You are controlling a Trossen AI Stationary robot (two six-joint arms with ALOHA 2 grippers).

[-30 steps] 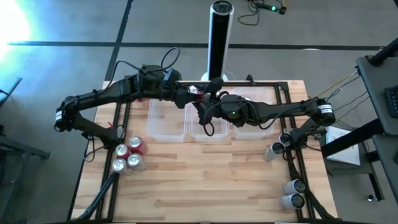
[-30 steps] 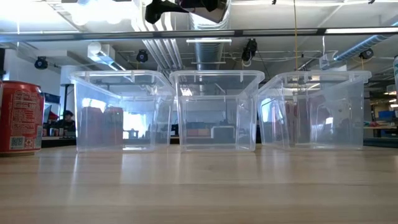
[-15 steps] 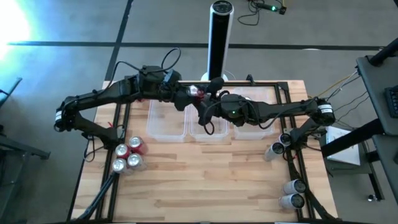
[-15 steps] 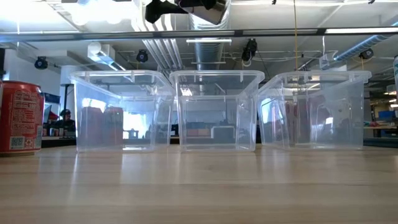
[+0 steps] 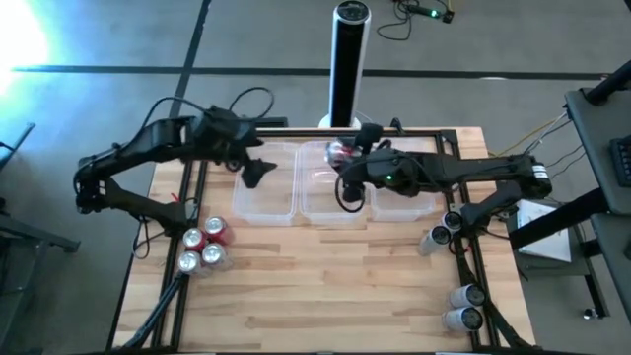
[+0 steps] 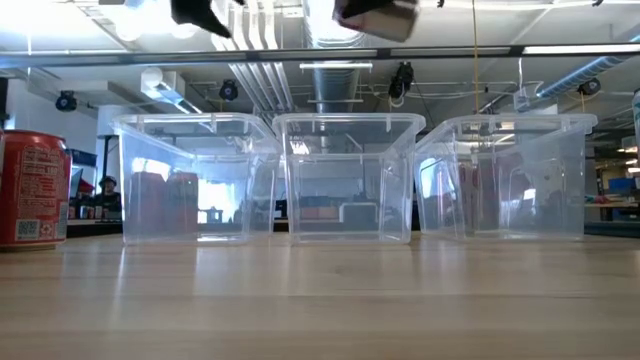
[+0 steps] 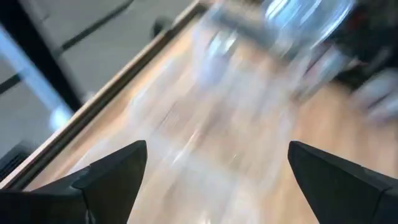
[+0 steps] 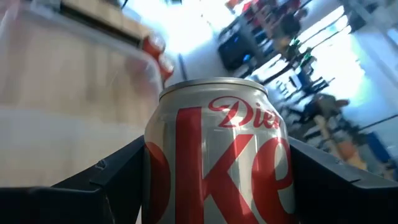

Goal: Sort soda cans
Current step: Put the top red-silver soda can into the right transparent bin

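Observation:
My right gripper (image 5: 343,166) hangs over the far end of the middle clear tub (image 5: 317,209), shut on a silver soda can with red lettering (image 8: 217,155). The low view shows that can (image 6: 378,18) high above the tubs. My left gripper (image 5: 258,173) is open with nothing between its fingers, and hangs over the left tub (image 5: 268,205). A cluster of red and silver cans (image 5: 202,247) stands upright near the table's left edge. More silver and black cans (image 5: 442,229) are at the right edge. My right gripper pinches the silver can by two opposite sides of its body (image 8: 155,163), one finger (image 8: 115,177) on each side. The arm reaches in from the table's right. The can is lifted clear, high above the middle tub.
A third clear tub (image 5: 406,205) stands to the right of the middle one. Two silver cans (image 5: 465,306) stand upright at the near right corner. A red can (image 6: 30,190) stands at the left in the low view. The table's near half is bare wood.
My left gripper has come away from the can and swung toward the table's left edge; it is now over the left tub. The can has stayed with my right gripper, which has shifted a little toward the right, over the middle tub.

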